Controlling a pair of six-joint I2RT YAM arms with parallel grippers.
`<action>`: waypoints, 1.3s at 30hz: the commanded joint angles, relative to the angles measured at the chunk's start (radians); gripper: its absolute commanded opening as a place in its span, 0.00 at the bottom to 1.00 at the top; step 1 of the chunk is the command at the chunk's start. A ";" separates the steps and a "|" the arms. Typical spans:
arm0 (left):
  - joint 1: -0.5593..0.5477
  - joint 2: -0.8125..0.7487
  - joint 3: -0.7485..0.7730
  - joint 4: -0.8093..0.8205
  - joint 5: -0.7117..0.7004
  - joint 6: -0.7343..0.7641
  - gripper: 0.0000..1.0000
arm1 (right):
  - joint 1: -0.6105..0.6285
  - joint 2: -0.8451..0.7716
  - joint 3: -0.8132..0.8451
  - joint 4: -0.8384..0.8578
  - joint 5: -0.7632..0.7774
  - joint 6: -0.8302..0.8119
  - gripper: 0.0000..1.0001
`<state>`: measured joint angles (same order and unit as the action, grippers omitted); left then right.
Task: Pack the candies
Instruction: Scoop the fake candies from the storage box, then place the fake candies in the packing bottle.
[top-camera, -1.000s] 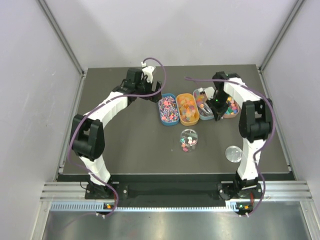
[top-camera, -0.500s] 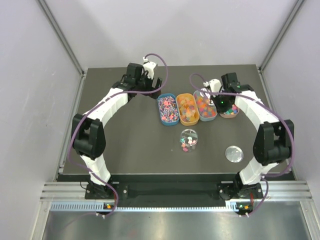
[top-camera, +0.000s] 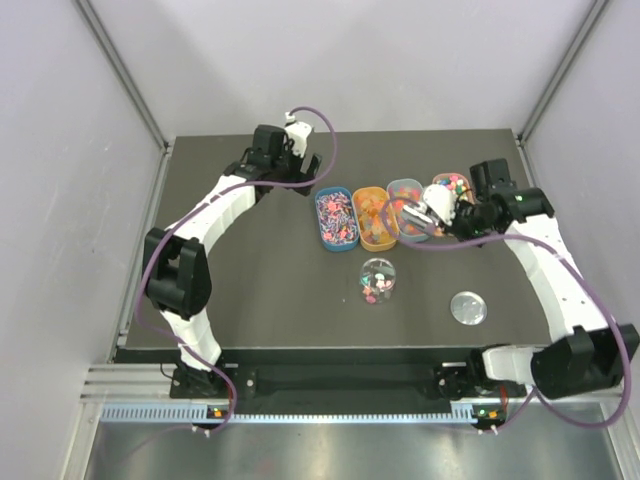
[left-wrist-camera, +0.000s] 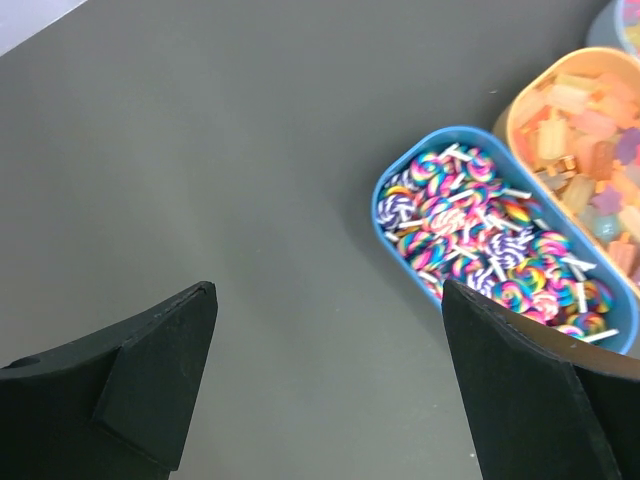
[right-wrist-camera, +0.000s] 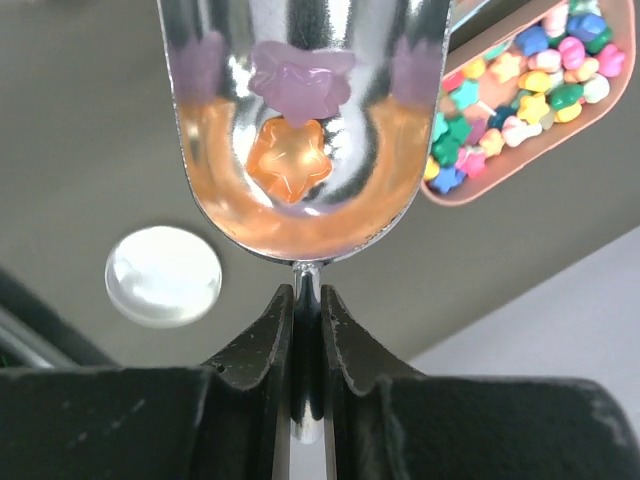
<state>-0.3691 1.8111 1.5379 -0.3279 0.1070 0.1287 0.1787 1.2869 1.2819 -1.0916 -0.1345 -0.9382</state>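
Observation:
My right gripper (right-wrist-camera: 306, 295) is shut on the handle of a metal scoop (right-wrist-camera: 230, 215). The scoop carries an orange star candy (right-wrist-camera: 290, 160) and a purple candy (right-wrist-camera: 300, 80). In the top view the scoop (top-camera: 414, 214) hangs over the light blue tray (top-camera: 404, 186), with the right gripper (top-camera: 445, 216) just right of it. Swirl lollipop candies (left-wrist-camera: 480, 240) fill the blue tray (top-camera: 336, 218). Gummies (left-wrist-camera: 590, 110) fill the orange tray (top-camera: 376, 217). Mixed star candies (right-wrist-camera: 520, 90) lie in the pink tray (top-camera: 452, 183). My left gripper (left-wrist-camera: 328, 295) is open and empty, left of the blue tray.
A clear round jar (top-camera: 378, 280) with a few candies inside stands in front of the trays. Its lid (top-camera: 467, 307) lies to the right and also shows in the right wrist view (right-wrist-camera: 163, 275). Side walls border the dark table.
My right arm has swung out to the right and lifted the scoop off the right-hand trays; the scoop now points left over the light blue tray. The left arm has barely moved.

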 joint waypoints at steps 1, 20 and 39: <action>0.006 -0.064 -0.028 -0.002 -0.050 0.042 0.99 | 0.004 -0.101 -0.035 -0.177 0.004 -0.292 0.00; 0.025 -0.131 -0.099 0.029 -0.053 0.008 0.99 | 0.255 0.006 0.043 -0.261 0.229 -0.294 0.00; 0.073 -0.179 -0.157 0.058 -0.024 -0.026 0.99 | 0.358 0.092 0.046 -0.267 0.354 -0.283 0.00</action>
<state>-0.2996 1.6836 1.3819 -0.3161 0.0631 0.1192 0.5106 1.4147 1.3216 -1.3327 0.1864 -1.2266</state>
